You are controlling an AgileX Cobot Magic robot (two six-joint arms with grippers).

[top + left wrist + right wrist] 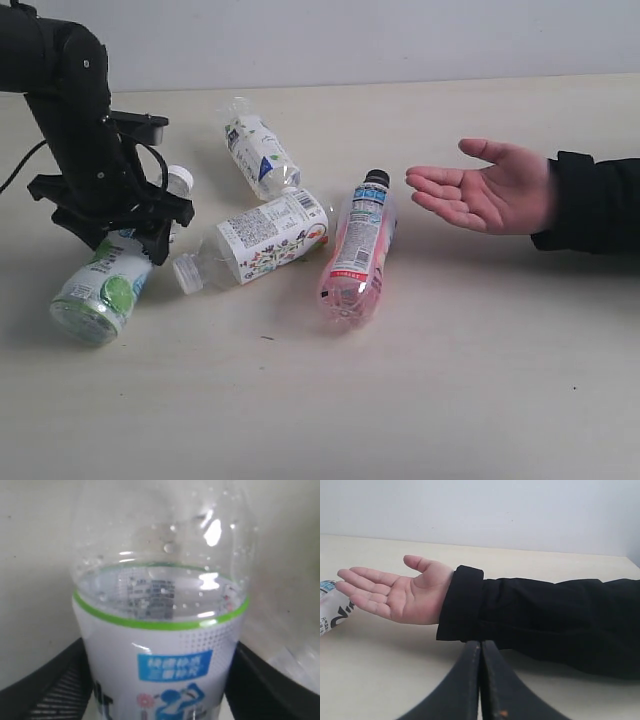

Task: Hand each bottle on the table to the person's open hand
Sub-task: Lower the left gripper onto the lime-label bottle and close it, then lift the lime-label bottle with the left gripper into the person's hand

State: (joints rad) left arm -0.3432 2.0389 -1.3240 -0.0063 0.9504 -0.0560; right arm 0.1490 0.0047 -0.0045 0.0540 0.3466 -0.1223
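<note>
With the left jaws gripping it, the slick green-label bottle (100, 290) could slip or bump the flowered bottle (265, 235) beside it, while the right jaws sit closed and empty.

**Mia:** What do you see?

**Tom:** A person's hand (395, 592); it is open, palm up, with 4 fingers (367, 575) held out flat and the thumb sticking up a bit.

**Mia:** And the arm?

**Tom:** It has a black sleeve (535, 615); it reaches across the table (380, 680), which is pale and smooth; a plain pale wall (495, 510) is behind.

**Mia:** Anything by the fingertips?

**Tom:** A bit of 1 bottle (331, 607); it is near them but not touching; I see a white label with black marks; the rest is cut off.

**Mia:** And the robot?

**Tom:** The right gripper (480, 647) is close to the camera, in front of the sleeve; its 2 black fingers (455, 690) are pressed together with nothing between.
</note>
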